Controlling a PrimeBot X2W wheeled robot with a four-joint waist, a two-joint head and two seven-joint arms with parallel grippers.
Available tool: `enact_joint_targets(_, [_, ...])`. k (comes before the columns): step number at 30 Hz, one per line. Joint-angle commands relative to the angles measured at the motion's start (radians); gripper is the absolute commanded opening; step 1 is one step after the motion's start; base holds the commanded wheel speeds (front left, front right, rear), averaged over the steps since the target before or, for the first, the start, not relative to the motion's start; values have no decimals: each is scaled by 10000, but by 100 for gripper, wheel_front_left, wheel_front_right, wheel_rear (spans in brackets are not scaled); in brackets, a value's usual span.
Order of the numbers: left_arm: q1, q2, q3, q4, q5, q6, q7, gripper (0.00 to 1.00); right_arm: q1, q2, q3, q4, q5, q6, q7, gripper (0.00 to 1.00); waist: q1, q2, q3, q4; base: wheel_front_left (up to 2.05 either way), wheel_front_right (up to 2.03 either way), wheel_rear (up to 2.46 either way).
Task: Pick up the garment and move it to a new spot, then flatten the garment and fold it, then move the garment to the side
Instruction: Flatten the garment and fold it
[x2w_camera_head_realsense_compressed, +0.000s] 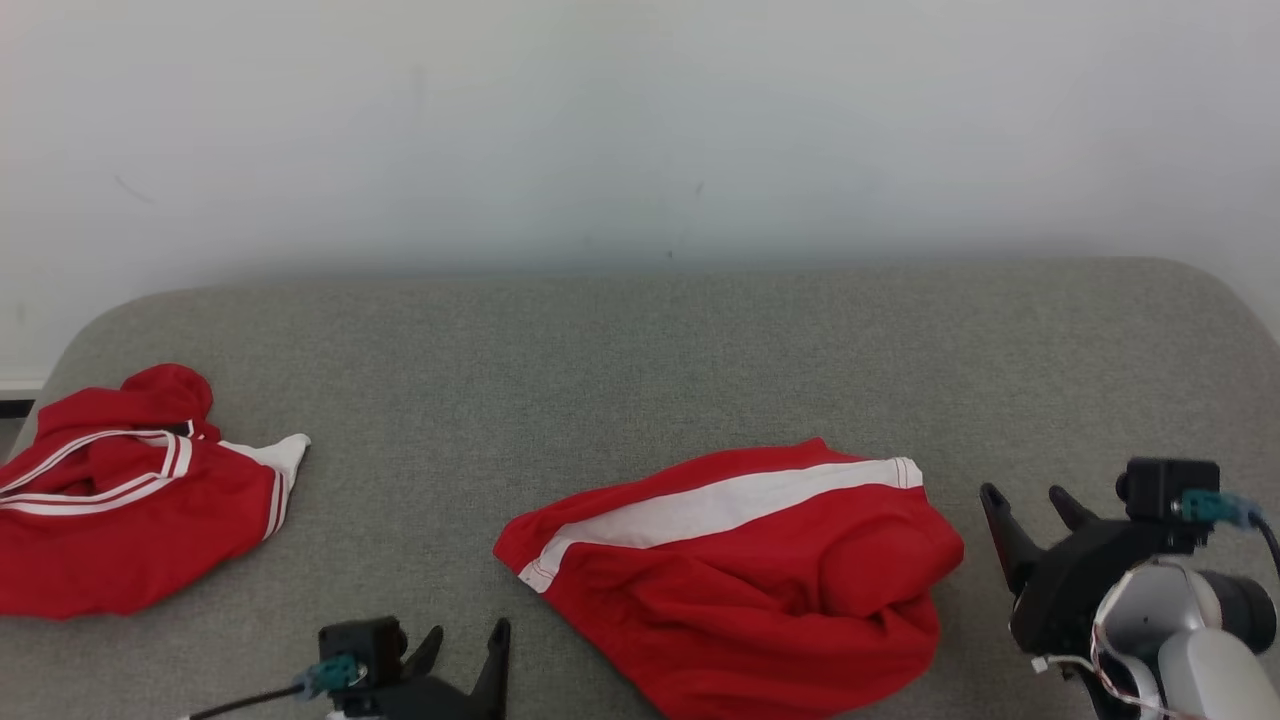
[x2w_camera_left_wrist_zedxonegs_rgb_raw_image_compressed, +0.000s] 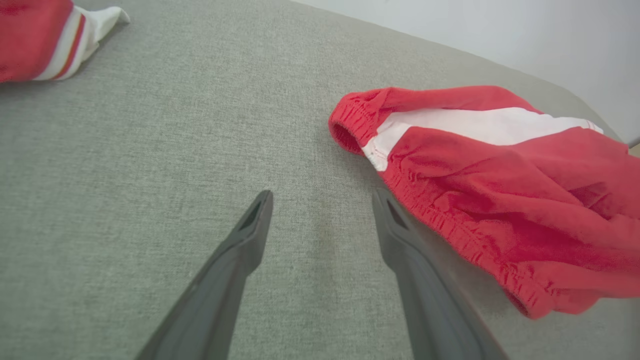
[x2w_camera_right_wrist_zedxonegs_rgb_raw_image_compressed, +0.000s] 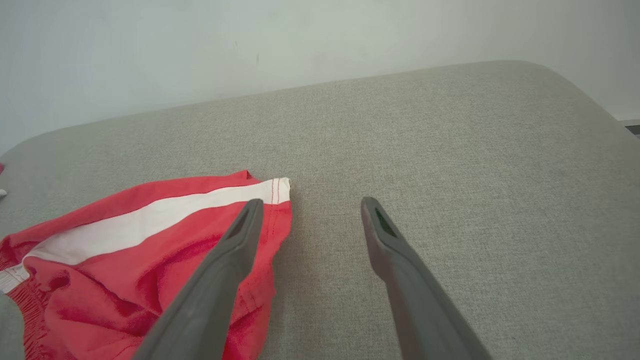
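Red garment (x2w_camera_head_realsense_compressed: 740, 600) lies crumpled at lower centre on grey cushion (x2w_camera_head_realsense_compressed: 640, 360). Its long axis follows the white stripe, lower-left to upper-right, waistband end left. Flanking it: left gripper (x2w_camera_head_realsense_compressed: 468, 645), right gripper (x2w_camera_head_realsense_compressed: 1025, 515), both spread wide, holding nothing.

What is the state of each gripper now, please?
Left gripper: open, holding nothing.
Right gripper: open, holding nothing.

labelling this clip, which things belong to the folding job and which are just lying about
Job: middle shorts, left gripper, right gripper, both open beside them.
Lying about: crumpled red garment at far left, likely.
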Motion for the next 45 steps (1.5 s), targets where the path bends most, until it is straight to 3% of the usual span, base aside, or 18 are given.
enact_joint_targets(1, [-534,-6,-403,173,-537,182,512,100,-663,-48,-43,166,68,-20,833,100,-2,0,239,-41,0,0,0])
enact_joint_targets(8, [-1688,0,-1395,481,-1496,836,992,100,-2276,-64,224,794,211,-20,1933,100,-2,0,1013,-163,0,0,0])
enact_joint_targets(13, [-2295,-1,-1836,858,-2000,1226,953,100,-3095,-59,598,1508,85,-20,1951,100,-2,0,1492,-221,0,0,0])
enact_joint_targets(18, [-2578,1,-2081,1066,-2341,1319,635,99,-3453,-105,873,1988,180,-20,1660,100,-2,0,1671,-183,0,0,0])
enact_joint_targets(20, [-2661,1,-2131,1097,-2442,1293,490,78,-3520,-136,952,2131,198,-20,1560,100,-2,0,1694,-165,0,0,0])
enact_joint_targets(21, [-2697,2,-2134,1092,-2495,1299,421,54,-3545,-151,976,2190,221,-20,1520,100,-2,0,1699,-152,0,0,0])
enact_joint_targets(23, [-2704,-1,-2146,1052,-2581,1293,330,49,-3593,-183,1021,2286,251,-20,1440,100,-2,0,1709,-119,0,0,0])
enact_joint_targets(26, [-2654,0,-2161,956,-2620,1261,287,59,-3636,-248,1088,2401,284,-20,1348,100,-2,0,1709,-56,0,0,0])
enact_joint_targets(29, [-2590,13,-2138,899,-2728,1226,294,47,-3698,-282,1181,2489,327,-20,1274,100,-2,0,1705,-23,0,0,0])
enact_joint_targets(30, [-2585,26,-2111,878,-2756,1200,275,35,-3725,-290,1209,2517,353,-20,1261,100,-2,0,1713,-24,0,0,0])
enact_joint_targets(31, [-2589,53,-2084,856,-2769,1200,242,0,-3746,-300,1245,2544,382,-20,1233,100,-2,0,1725,-28,0,0,0])
enact_joint_targets(37, [-2580,107,-2127,769,-2816,1168,193,0,-3953,-450,1262,2825,456,-20,1554,100,-2,0,1861,30,0,0,0])
enact_joint_targets(45, [-2499,142,-2338,651,-2706,1128,221,0,-4405,-278,719,3637,268,-20,2894,100,-2,0,2079,217,0,0,0])
